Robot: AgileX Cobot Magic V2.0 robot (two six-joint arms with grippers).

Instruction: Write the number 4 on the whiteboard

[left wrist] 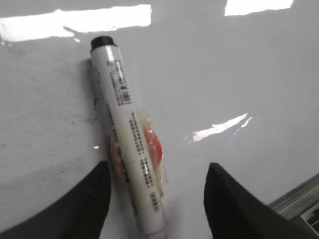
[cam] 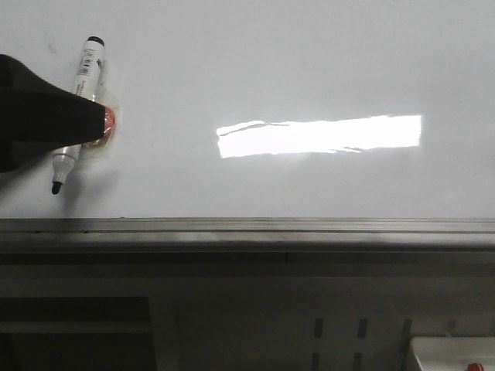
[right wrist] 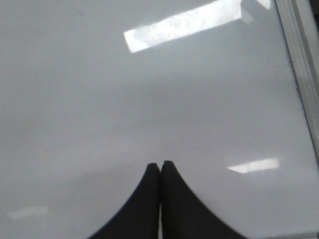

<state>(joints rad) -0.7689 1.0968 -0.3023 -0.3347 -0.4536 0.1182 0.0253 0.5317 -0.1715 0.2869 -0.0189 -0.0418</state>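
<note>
The whiteboard (cam: 309,62) lies flat, glossy white, with a bright rectangular glare (cam: 321,135). A white marker (cam: 87,68) with a black cap and black tip lies on the board's left part. Clear tape with a red patch (left wrist: 153,144) is wrapped round its middle. My left gripper (cam: 97,124) is open, and its two dark fingers (left wrist: 84,204) stand either side of the marker (left wrist: 124,134) without touching it. My right gripper (right wrist: 160,164) is shut on nothing, over bare whiteboard (right wrist: 99,89). No number 4 is in view.
A grey metal edge rail (cam: 247,228) runs along the board's near side, also seen as rail (right wrist: 299,59) in the right wrist view. A white object with a red spot (cam: 456,355) sits below at the near right. Faint grey smudges (left wrist: 75,119) mark the board beside the marker.
</note>
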